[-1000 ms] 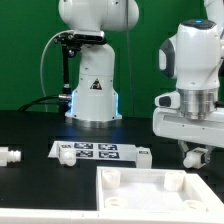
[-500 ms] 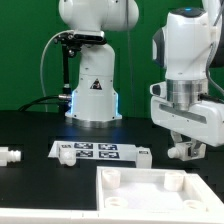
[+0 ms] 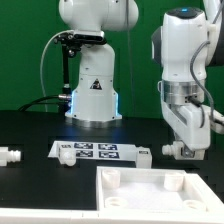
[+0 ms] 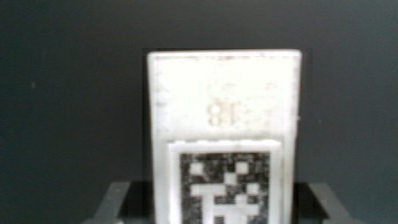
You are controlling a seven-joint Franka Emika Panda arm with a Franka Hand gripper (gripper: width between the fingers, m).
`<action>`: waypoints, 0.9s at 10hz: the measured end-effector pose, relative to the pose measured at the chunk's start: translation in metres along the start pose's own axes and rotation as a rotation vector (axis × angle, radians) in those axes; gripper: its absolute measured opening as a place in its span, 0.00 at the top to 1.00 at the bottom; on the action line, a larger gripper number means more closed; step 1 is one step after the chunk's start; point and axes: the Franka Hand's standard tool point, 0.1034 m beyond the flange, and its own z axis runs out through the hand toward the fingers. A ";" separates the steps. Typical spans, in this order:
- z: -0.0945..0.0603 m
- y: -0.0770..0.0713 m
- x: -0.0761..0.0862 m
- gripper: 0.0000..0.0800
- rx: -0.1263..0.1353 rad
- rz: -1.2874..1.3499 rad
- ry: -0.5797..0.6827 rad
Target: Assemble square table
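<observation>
ok, biggest first. the exterior view gives the layout: arm (image 3: pixel 185 60) on that view's right, wrist tilted, gripper (image 3: pixel 187 149) low over the black table (image 3: pixel 30 130). tabletop (image 3: pixel 135 197) lies flat in the foreground with its corner sockets up. marker board (image 3: pixel 90 152) lies behind it, toward the exterior view's left. a small white part (image 3: pixel 10 157) sits alone far out on that left, well apart from everything. another small white piece (image 3: pixel 145 155) sits at the board's right end.

that view shows a white piece in the gripper, with one end sticking out toward the left. the wrist view settles it: it's a leg (image 4: pixel 221 110), clamped between the two dark fingers (image 4: pixel 125 200), tag face toward the camera. that view shows only black table behind, none of the other parts.

leg location: in the gripper, near the tabletop's far edge, on the exterior view's right. can't tell if it touches the table.

leg axis: long axis runs crosswise to the line between the fingers. tagged end is in the grip, plain end sticks out clear of them.
</observation>
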 end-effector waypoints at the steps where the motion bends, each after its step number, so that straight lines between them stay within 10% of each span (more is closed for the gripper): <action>1: 0.001 0.001 -0.002 0.64 0.016 0.104 0.006; 2: 0.002 0.001 -0.004 0.64 0.058 0.154 0.007; 6: 0.004 0.006 -0.006 0.64 0.030 0.363 -0.019; 9: 0.004 0.004 0.015 0.64 -0.051 0.495 -0.016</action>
